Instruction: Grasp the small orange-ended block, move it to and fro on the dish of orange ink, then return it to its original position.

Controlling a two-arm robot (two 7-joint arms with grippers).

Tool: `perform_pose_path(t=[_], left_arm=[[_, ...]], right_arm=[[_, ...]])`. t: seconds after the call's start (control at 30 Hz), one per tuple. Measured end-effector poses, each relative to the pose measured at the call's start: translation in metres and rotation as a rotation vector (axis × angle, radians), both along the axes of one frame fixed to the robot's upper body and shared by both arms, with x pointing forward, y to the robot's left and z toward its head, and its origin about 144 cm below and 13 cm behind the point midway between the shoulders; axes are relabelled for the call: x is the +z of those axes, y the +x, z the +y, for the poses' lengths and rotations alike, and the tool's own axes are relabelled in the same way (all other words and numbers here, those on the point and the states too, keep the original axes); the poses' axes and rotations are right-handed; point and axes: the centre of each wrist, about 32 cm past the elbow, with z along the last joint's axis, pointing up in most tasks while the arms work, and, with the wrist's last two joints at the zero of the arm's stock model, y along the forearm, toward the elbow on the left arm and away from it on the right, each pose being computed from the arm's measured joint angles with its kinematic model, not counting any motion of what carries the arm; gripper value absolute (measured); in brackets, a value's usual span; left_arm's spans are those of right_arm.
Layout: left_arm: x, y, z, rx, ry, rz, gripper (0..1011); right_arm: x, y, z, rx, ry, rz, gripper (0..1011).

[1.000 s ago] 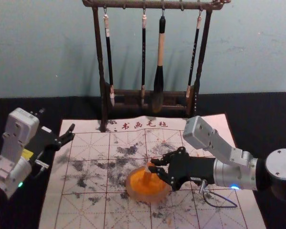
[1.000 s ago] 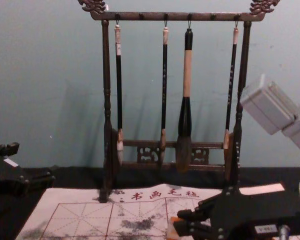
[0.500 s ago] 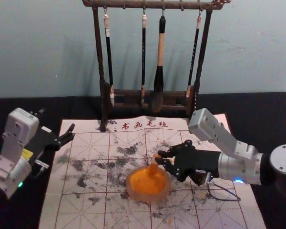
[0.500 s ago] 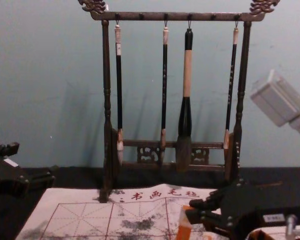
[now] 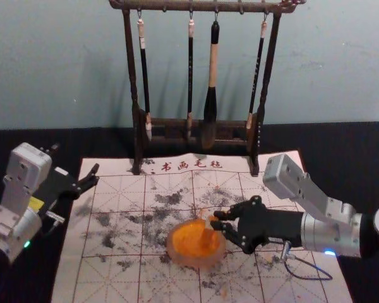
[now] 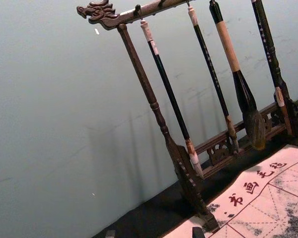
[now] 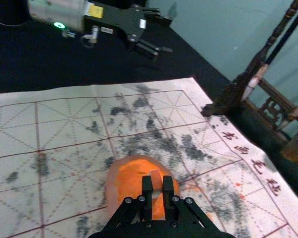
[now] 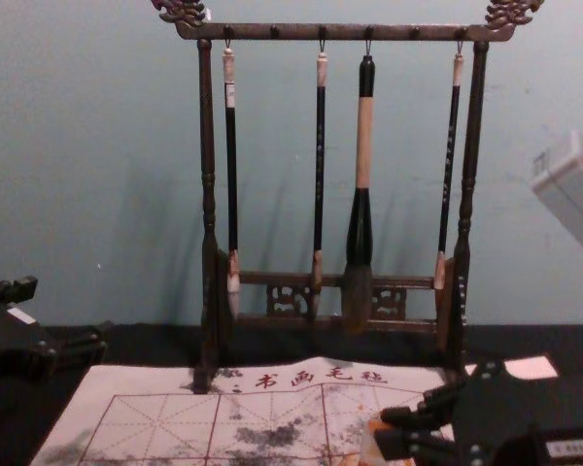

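Note:
My right gripper (image 5: 215,221) reaches in from the right, shut on the small block (image 5: 208,235) over the right part of the dish (image 5: 172,254) of orange ink. The block's lower end overlaps the ink; contact is hard to tell. In the right wrist view, the gripper (image 7: 157,187) pinches the pale upper part of the block (image 7: 155,177), with the dish (image 7: 112,191) behind. The chest view shows the block (image 8: 371,447) at the fingertips. My left gripper (image 5: 76,161) is parked open at the left; its fingertips edge into the left wrist view (image 6: 154,233).
A dark wooden rack (image 5: 134,95) with several hanging brushes stands at the back of the mat. The ink-stained gridded mat (image 5: 107,278) lies under the dish. A dark cloth (image 5: 341,145) covers the table around it.
Over the last second my right gripper carried the block from the dish's middle back toward the far right rim, then nearer and rightward to the right part. The left arm stayed still.

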Motion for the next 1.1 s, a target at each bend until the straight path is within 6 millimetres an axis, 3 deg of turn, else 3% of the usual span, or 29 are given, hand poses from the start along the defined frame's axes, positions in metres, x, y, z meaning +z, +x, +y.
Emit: perform_pose_path(t=[0.43,1.1], left_arm=[[0.0,0.0,0.0,0.0,0.0,0.0,1001],[0.0,0.0,0.0,0.0,0.0,0.0,1001]], right_arm=[[-0.002,-0.01,0.006,0.048,0.011,0.025,104],[-0.003,0.012,0.021,0.026,0.008,0.021,104]])
